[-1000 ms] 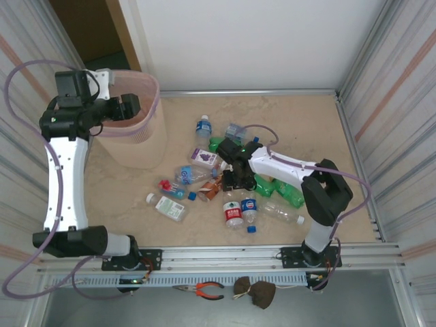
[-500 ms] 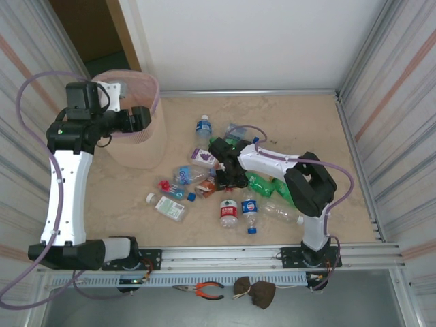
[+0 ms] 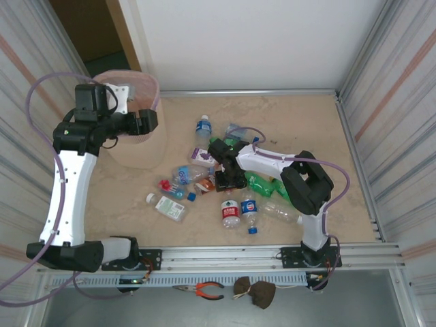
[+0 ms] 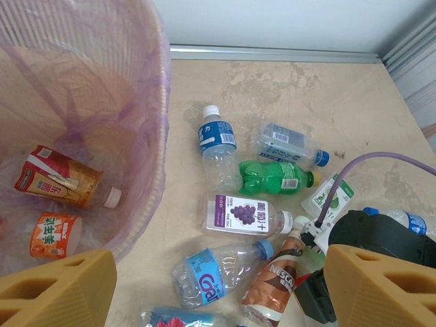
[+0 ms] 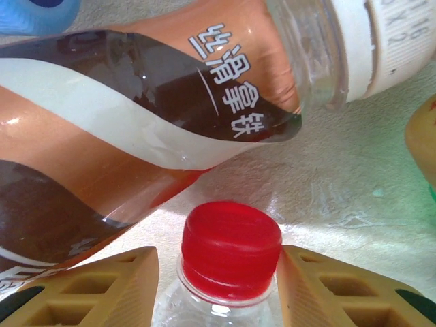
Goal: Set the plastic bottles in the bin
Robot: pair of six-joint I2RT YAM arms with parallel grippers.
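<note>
Red-capped bottle sits between the jaws of the right gripper (narrowly apart, not clamped): close squarely on its neck, clear of the brown-labelled bottle.

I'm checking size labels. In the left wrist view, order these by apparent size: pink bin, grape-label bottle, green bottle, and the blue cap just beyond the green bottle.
1. pink bin, though it is nearest the camera
2. grape-label bottle and green bottle: too alike to rank
3. blue cap
</note>
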